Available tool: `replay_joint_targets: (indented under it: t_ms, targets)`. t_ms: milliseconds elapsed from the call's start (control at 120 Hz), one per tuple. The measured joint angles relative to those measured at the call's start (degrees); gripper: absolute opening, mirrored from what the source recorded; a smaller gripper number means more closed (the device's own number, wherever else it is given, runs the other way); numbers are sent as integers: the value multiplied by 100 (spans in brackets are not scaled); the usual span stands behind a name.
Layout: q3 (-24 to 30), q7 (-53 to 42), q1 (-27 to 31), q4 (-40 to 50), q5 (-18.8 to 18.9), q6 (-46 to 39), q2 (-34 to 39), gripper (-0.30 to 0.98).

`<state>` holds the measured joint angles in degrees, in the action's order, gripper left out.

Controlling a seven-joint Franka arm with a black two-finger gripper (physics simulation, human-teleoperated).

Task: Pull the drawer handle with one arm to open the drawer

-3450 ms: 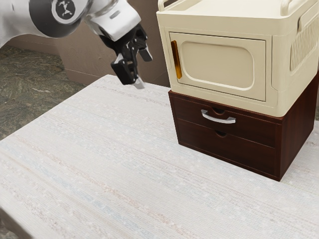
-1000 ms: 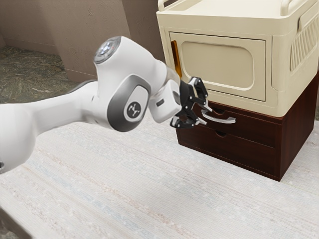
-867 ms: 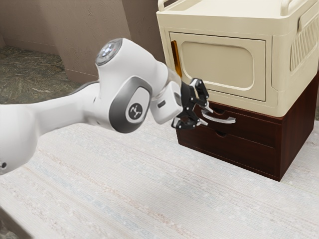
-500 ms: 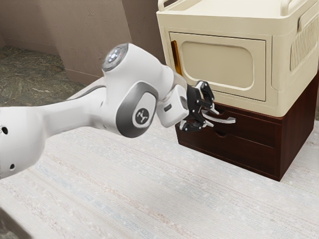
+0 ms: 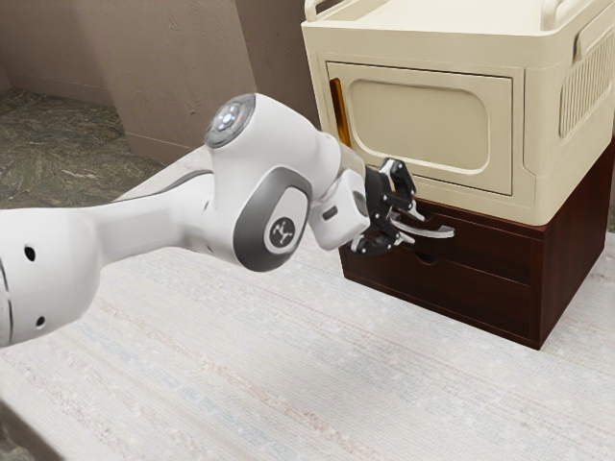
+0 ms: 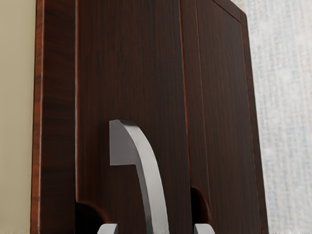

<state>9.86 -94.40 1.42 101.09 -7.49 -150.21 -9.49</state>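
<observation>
Your biggest thing is the table, pale and faintly streaked, which spreads from the exterior view's centre toward six o'clock. The white arm reaches over it, coming in from nine o'clock. At about one to two o'clock you have the cream cabinet, its door closed, sitting on the dark wooden drawer unit. That unit stands on the table, toward three to four o'clock from the view's centre.

Its upper drawer and lower drawer, one above the other, both look shut, their fronts in line with the frame. You have the black gripper in front of the upper drawer, pointing toward three o'clock. Its jaws are spread, one toward twelve o'clock and the other toward six, and in the wrist view you see a gap between each pale tip and the bar.

The silver curved handle is what you're after: it is fixed on the upper drawer's front, at three o'clock from the gripper, its near part between the spread tips. The amber strip on the cabinet door is at eleven o'clock from your gripper. Smallest is the dark notch, at six o'clock from the handle.
</observation>
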Motion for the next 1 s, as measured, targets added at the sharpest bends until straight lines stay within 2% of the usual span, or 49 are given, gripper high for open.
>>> replay_joint_targets:
  t_ms: [1000]
  targets:
    - [-18, 124, 12, 201, 22, -81, 47, 0]
